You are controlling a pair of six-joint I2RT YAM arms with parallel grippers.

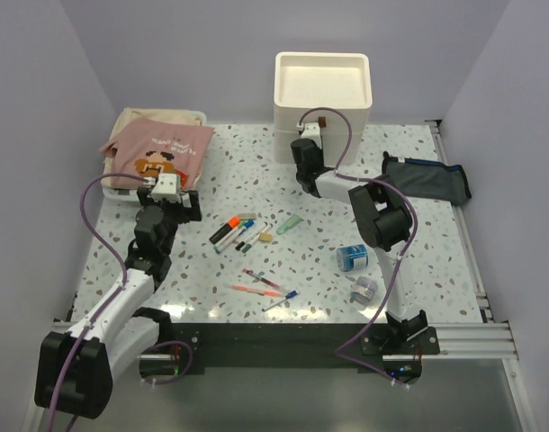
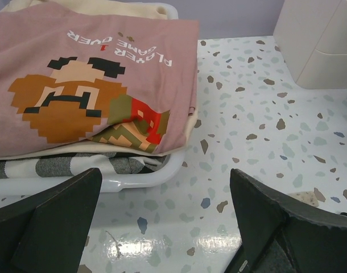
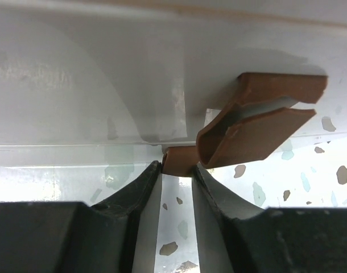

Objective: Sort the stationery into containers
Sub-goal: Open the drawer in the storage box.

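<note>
My right gripper [image 1: 303, 142] is at the front of the cream-white drawer unit [image 1: 364, 81]. In the right wrist view both fingertips press on a small brown handle [image 3: 179, 160] at the lower edge of a drawer front [image 3: 105, 85], so the right gripper [image 3: 178, 170] is shut on it. The stationery lies loose mid-table: markers [image 1: 234, 229], a pale-green highlighter [image 1: 290, 224], thin pens [image 1: 261, 286], a blue roll [image 1: 353, 258] and a grey roll [image 1: 363, 290]. The navy pouch [image 1: 425, 180] lies at the right. My left gripper [image 1: 166, 193] hangs open over bare table [image 2: 162, 227], holding nothing.
A white tray [image 2: 133, 181] of folded clothes, a pink printed shirt [image 1: 157, 148] on top, sits at the back left, just ahead of my left fingers [image 2: 48, 222]. Purple walls close in the table on three sides. A metal rail [image 1: 463, 337] runs along the near edge.
</note>
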